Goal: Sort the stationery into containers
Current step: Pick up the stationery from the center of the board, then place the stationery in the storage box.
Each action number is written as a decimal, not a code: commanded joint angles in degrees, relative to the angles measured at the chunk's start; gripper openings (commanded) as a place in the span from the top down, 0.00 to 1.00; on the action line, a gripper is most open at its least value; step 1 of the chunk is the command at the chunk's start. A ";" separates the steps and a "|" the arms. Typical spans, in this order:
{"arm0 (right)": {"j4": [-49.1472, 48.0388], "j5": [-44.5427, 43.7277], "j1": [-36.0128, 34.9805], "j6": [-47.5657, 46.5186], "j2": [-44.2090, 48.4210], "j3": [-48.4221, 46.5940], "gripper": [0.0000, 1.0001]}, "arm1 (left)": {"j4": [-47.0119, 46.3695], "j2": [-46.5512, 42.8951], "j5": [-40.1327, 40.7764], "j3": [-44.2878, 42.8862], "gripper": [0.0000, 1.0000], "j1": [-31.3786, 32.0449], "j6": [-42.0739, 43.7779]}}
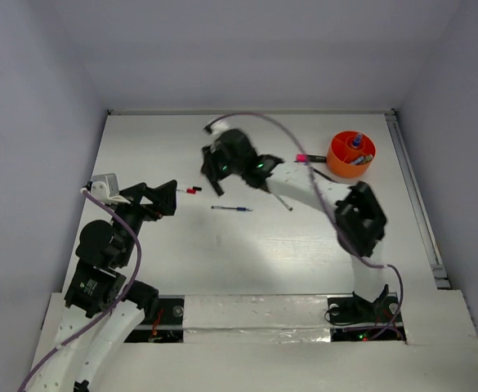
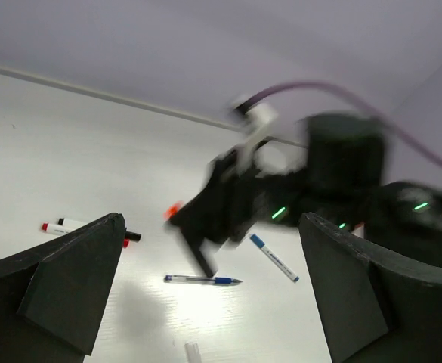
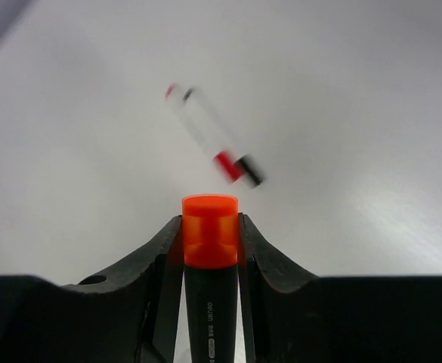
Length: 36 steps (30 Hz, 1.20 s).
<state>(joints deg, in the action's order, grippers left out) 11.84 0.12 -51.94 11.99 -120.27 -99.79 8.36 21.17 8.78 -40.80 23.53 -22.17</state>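
Note:
My right gripper is over the middle of the table, shut on a black highlighter with an orange cap; the cap sticks out past the fingertips. Beyond it lie two white markers, one red-capped and one black-capped, blurred. My left gripper stands open and holds nothing, just left of those markers. Between its fingers I see a blue pen and a white marker with a blue cap on the table. The orange cup stands at the back right with several items in it. A pink marker lies to its left.
A purple cable arches over the right arm. The right arm's elbow hangs over the right side of the table. A dark pen lies near the cup. A small white piece lies to the front right of my left gripper.

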 commanded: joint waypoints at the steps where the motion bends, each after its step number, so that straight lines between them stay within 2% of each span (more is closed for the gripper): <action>1: -19.19 -2.93 11.05 3.31 15.13 7.13 0.96 | -3.35 -0.51 -1.13 0.28 0.01 -0.24 -0.06; 3: -21.23 -6.77 17.38 1.56 18.30 13.37 0.96 | -3.61 -0.78 -1.74 0.37 0.01 -0.76 -0.06; 9: -25.72 -12.77 31.43 -5.04 24.64 20.16 0.96 | -3.97 -0.87 -2.80 0.45 0.01 -0.77 -0.06; 13: -28.26 -17.51 36.11 -10.65 24.21 21.47 0.96 | -4.05 -0.95 -2.97 0.45 0.01 -0.77 -0.06; 19: -35.55 -24.70 38.14 -16.81 23.24 27.52 0.96 | -4.14 -0.78 -3.24 0.45 0.01 -0.77 0.03; 25: -40.83 -33.50 38.67 -18.49 21.22 31.50 0.97 | -4.23 -0.60 -3.50 0.45 0.01 -0.77 0.03; 36: -45.75 -37.91 39.73 -22.00 16.82 32.02 0.97 | -4.32 -0.25 -3.42 0.54 0.01 -0.77 0.03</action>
<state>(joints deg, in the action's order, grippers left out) -26.63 -34.02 -12.75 -7.86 -103.09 -67.90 7.46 20.78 6.02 -40.73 23.14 -22.17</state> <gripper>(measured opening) 0.357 0.990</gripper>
